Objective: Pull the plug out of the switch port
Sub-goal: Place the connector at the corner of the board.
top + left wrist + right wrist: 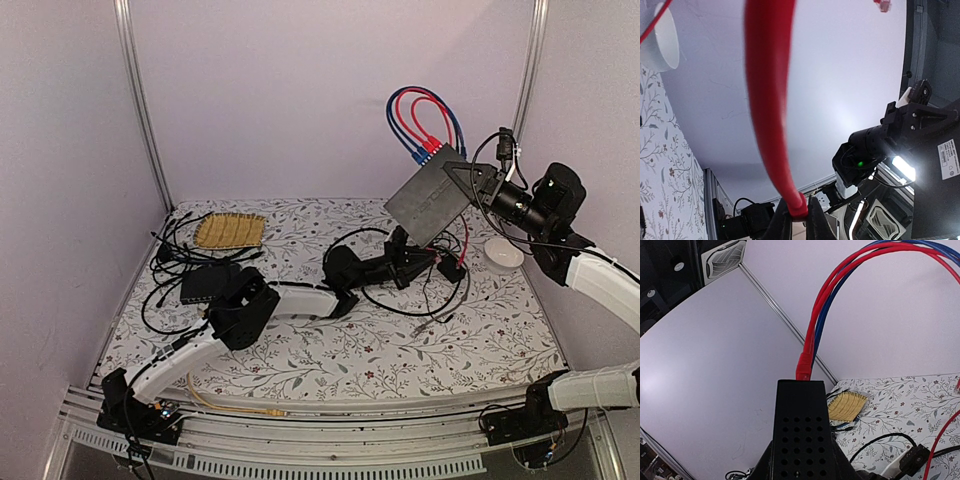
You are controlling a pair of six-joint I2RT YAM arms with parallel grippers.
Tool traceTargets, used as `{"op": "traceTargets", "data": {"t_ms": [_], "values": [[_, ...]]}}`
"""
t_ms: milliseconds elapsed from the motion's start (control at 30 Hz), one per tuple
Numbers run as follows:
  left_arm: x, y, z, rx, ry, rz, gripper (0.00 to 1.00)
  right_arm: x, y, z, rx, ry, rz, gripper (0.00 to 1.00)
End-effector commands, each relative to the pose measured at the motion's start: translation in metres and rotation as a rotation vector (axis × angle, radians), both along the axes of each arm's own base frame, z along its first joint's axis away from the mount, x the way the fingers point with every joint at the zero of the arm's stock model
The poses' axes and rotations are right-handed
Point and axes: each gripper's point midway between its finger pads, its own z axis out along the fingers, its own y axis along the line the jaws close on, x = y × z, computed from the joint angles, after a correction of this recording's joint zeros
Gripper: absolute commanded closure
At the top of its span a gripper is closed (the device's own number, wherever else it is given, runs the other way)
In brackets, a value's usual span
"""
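Note:
My right gripper (462, 180) is shut on the flat black switch (430, 200) and holds it tilted high above the table. In the right wrist view the switch (802, 435) sits between my fingers. Red and blue plugs (430, 152) sit in ports along its upper edge; one red plug (804, 371) shows there. My left gripper (425, 258) is below the switch, low over the table. It is shut on a red plug boot (799, 209), whose red cable (769, 100) runs upward. The plug's tip is hidden. Another loose red plug (883, 5) hangs above.
A white bowl (503, 253) stands at the right. A yellow woven mat (230, 230) and a dark box (205, 283) with black cables lie at the left. Black cables (400, 300) loop mid-table. A yellow cable (240, 405) lies along the front edge.

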Motion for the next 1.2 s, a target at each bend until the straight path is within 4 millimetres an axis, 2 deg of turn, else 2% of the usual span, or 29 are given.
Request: {"op": "traceTargets", "data": {"t_ms": [0,67,167,267,367,600,767,900,1167], "values": [[-0.008,-0.007,-0.019,0.03,0.045,-0.031,0.88,-0.018,-0.012,0.06,0.059,-0.185,-0.032,0.99],[-0.007,-0.007,-0.024,0.041,0.061,-0.033,0.79,-0.018,-0.012,0.06,0.059,-0.183,-0.036,0.99],[-0.006,-0.008,-0.03,0.063,0.081,-0.038,0.52,-0.017,-0.012,0.059,0.058,-0.178,-0.037,0.98],[-0.006,-0.009,-0.035,0.087,0.096,-0.046,0.31,-0.016,-0.012,0.057,0.057,-0.173,-0.038,0.98],[-0.008,-0.01,-0.041,0.127,0.108,-0.059,0.2,-0.015,-0.012,0.058,0.058,-0.174,-0.04,0.99],[-0.008,-0.005,-0.052,0.281,0.084,-0.019,0.15,-0.015,-0.012,0.06,0.059,-0.176,-0.04,0.98],[-0.015,-0.001,-0.044,0.3,0.059,-0.014,0.15,-0.015,-0.012,0.062,0.06,-0.177,-0.042,0.98],[-0.027,-0.002,-0.034,0.311,0.026,-0.021,0.14,-0.015,-0.012,0.062,0.06,-0.178,-0.044,0.98],[-0.054,0.0,-0.04,0.318,0.044,-0.049,0.12,-0.02,-0.013,0.076,0.066,-0.206,-0.039,0.98]]}}
